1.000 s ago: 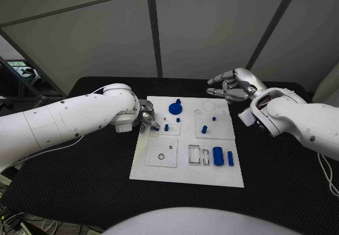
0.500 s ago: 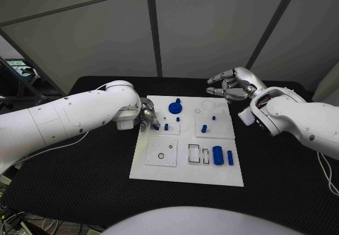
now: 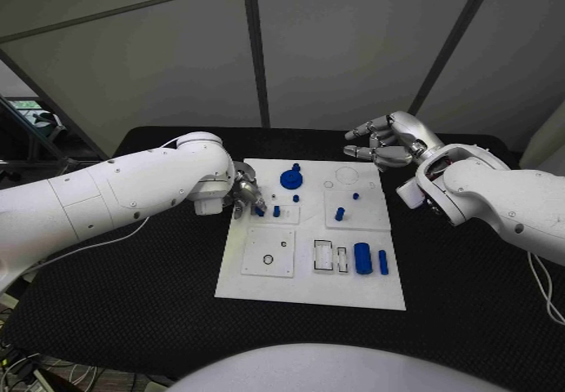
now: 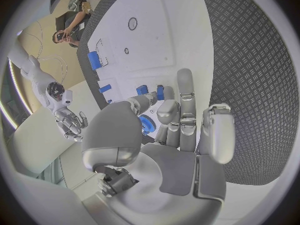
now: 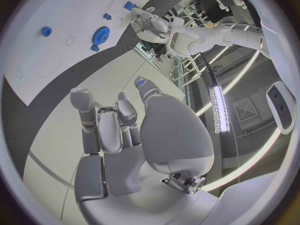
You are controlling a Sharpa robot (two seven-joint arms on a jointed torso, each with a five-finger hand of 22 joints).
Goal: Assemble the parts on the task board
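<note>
While the right hand [image 3: 386, 140] hovers empty with fingers loosely curled beyond the task board's [image 3: 311, 286] far edge, the left hand [image 3: 245, 196] is nearer, fingers narrowed beside an upright blue peg [image 3: 276, 211] just to its right; grasp unclear.

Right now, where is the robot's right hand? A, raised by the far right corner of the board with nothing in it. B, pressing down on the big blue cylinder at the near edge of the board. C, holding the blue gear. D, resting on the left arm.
A: the right hand hovers off the far right corner of the task board, fingers apart and empty, clear of the blue gear.
</note>
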